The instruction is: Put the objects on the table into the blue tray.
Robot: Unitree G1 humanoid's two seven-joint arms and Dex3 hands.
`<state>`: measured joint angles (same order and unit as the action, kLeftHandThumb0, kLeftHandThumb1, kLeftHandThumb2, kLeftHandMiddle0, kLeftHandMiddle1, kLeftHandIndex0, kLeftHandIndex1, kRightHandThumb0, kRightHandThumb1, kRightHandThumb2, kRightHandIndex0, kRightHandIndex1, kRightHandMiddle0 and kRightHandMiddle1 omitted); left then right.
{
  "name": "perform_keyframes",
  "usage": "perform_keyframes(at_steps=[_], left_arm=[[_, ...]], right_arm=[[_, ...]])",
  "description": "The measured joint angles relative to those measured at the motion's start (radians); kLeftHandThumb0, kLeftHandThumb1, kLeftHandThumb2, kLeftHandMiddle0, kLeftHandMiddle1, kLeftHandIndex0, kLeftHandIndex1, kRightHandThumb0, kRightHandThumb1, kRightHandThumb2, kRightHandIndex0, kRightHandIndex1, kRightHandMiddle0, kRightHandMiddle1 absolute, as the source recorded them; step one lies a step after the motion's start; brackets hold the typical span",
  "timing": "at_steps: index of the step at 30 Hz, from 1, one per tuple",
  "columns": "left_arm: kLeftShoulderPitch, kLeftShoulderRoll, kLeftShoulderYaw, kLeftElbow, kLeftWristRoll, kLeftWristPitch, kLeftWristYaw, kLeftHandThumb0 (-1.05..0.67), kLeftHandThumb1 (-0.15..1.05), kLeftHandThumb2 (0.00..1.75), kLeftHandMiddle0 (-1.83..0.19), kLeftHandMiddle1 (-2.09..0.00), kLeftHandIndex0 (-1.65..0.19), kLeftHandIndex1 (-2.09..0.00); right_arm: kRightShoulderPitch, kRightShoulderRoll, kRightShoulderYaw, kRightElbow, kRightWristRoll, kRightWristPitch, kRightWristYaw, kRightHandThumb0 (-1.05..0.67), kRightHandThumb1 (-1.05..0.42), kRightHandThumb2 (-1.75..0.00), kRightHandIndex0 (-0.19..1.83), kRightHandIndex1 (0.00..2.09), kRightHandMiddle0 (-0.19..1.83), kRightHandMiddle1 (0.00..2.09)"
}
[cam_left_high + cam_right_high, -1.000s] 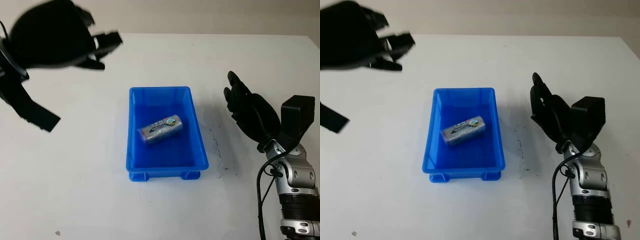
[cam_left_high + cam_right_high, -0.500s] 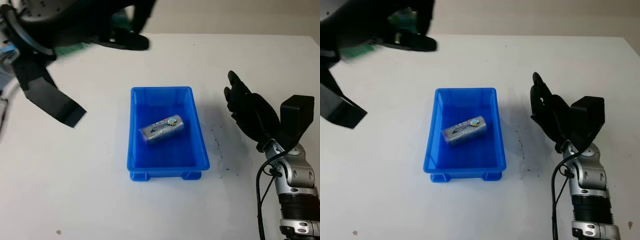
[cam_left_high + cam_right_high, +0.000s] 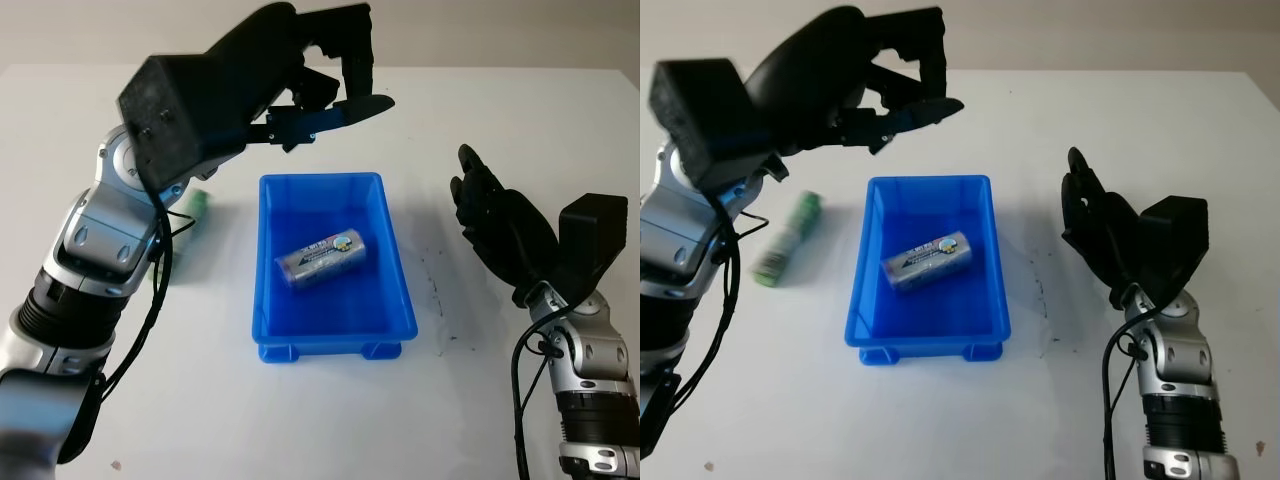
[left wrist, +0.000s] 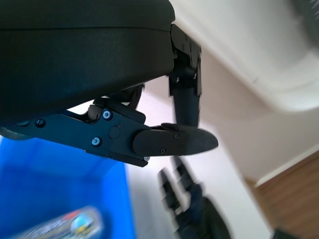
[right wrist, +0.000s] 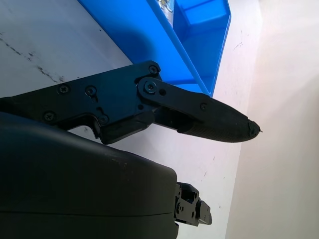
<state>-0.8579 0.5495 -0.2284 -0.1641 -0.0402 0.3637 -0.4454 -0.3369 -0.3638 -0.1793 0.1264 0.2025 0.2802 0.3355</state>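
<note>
Lying slantwise inside the blue tray (image 3: 867, 300), near its middle: one silver-grey labelled tube (image 3: 926, 260), already delivered. Sitting on the white table (image 3: 1020, 120) just beside the tray's left wall, apart from it: one green-capped pale tube (image 3: 786, 240), partly hidden behind the left arm in the left eye view and plainly seen from the right eye, just released by the left hand. Counting up: two tube-like objects in all, one in the tray and one outside; one tray; nothing else lying loose on the table as far as visible, apart from a few dark scuff marks (image 3: 436, 290) right of the tray. Judging the task roughly half done, with the green-capped tube still outside the tray. Hovering above the table over the tray's far left corner: the left hand (image 3: 330, 95), released and holding nothing, fingers reaching out over the tray's far rim, no object between them in the left wrist view either. Waiting well to the right of the tray, raised off the table with its palm toward the tray: the right hand (image 3: 495, 225), likewise released and carrying nothing, parked. Probably calling next for drawing the left hand back up and to the left, away from the green-capped tube.
</note>
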Motion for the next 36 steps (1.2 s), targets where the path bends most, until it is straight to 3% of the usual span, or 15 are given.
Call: perform_keyframes(at_steps=[2,3,10,17,19,22,24,27,31,33,34,36], left_arm=[[0.002,0.012,-0.003,0.002,0.019,-0.003,-0.053,-0.67,1.05,0.51,-0.02,-0.11,0.16,-0.17],[0.002,0.015,-0.003,0.003,0.027,-0.003,-0.070,-0.69,1.05,0.52,0.01,-0.06,0.17,-0.12],[0.002,0.019,0.019,0.014,0.079,-0.024,-0.094,-0.70,1.05,0.53,0.05,-0.04,0.12,-0.09],[0.000,0.054,0.100,0.102,0.181,-0.100,-0.041,-0.71,1.05,0.37,0.04,-0.06,0.06,-0.09],[-0.001,0.079,0.125,0.122,0.223,-0.118,-0.013,-0.65,1.05,0.25,0.03,-0.06,0.05,-0.08],[-0.001,0.156,0.138,0.173,0.329,-0.226,0.036,-0.47,1.01,0.11,-0.01,-0.07,0.04,-0.07],[-0.002,0.235,0.137,0.241,0.418,-0.359,0.078,-0.41,0.96,0.06,-0.03,-0.09,0.03,-0.08],[-0.011,0.368,0.123,0.396,0.583,-0.612,0.210,-0.39,0.90,0.03,-0.05,-0.09,-0.03,-0.10],[-0.089,0.535,0.010,0.638,0.943,-0.896,0.571,-0.38,0.84,0.03,-0.11,-0.09,-0.13,-0.10],[-0.148,0.588,-0.074,0.730,1.122,-0.976,0.766,-0.43,0.84,0.04,-0.18,-0.10,-0.20,-0.12],[-0.176,0.605,-0.119,0.770,1.220,-0.990,0.867,-0.46,0.89,0.07,-0.17,-0.08,-0.20,-0.11],[-0.238,0.635,-0.225,0.838,1.430,-1.000,1.062,-0.35,0.96,0.09,-0.13,-0.06,-0.15,-0.07]], right_arm=[[0.006,0.000,0.000,-0.005,0.000,0.001,-0.001,-0.75,-1.05,-0.74,-0.19,0.00,-0.19,0.00],[0.007,0.000,0.000,-0.008,0.000,0.004,-0.001,-0.74,-1.05,-0.74,-0.19,0.00,-0.19,0.00],[0.011,0.000,0.003,-0.019,0.005,0.021,0.003,-0.74,-1.05,-0.74,-0.19,0.00,-0.19,0.00],[0.010,0.000,0.009,-0.018,0.005,0.021,0.004,-0.74,-1.05,-0.74,-0.19,0.00,-0.19,0.00],[0.010,0.000,0.009,-0.017,0.005,0.021,0.005,-0.75,-1.05,-0.74,-0.19,0.00,-0.19,0.00],[0.009,0.000,0.010,-0.016,0.004,0.021,0.007,-0.74,-1.05,-0.74,-0.19,0.00,-0.19,0.00],[0.007,0.000,0.011,-0.013,0.004,0.020,0.010,-0.75,-1.05,-0.74,-0.19,0.00,-0.19,0.00],[0.004,-0.001,0.010,-0.003,0.004,0.017,0.014,-0.75,-1.05,-0.73,-0.19,0.00,-0.19,0.00],[0.003,0.000,0.010,0.011,0.003,0.011,0.014,-0.75,-1.05,-0.72,-0.19,0.00,-0.19,0.00],[0.001,0.000,0.011,0.015,0.003,0.011,0.014,-0.76,-1.05,-0.72,-0.19,0.00,-0.19,0.00],[0.000,0.000,0.012,0.017,0.003,0.011,0.014,-0.75,-1.05,-0.73,-0.19,0.00,-0.19,0.00],[-0.002,0.000,0.016,0.019,-0.001,0.008,0.015,-0.75,-1.05,-0.74,-0.19,0.00,-0.19,0.00]])
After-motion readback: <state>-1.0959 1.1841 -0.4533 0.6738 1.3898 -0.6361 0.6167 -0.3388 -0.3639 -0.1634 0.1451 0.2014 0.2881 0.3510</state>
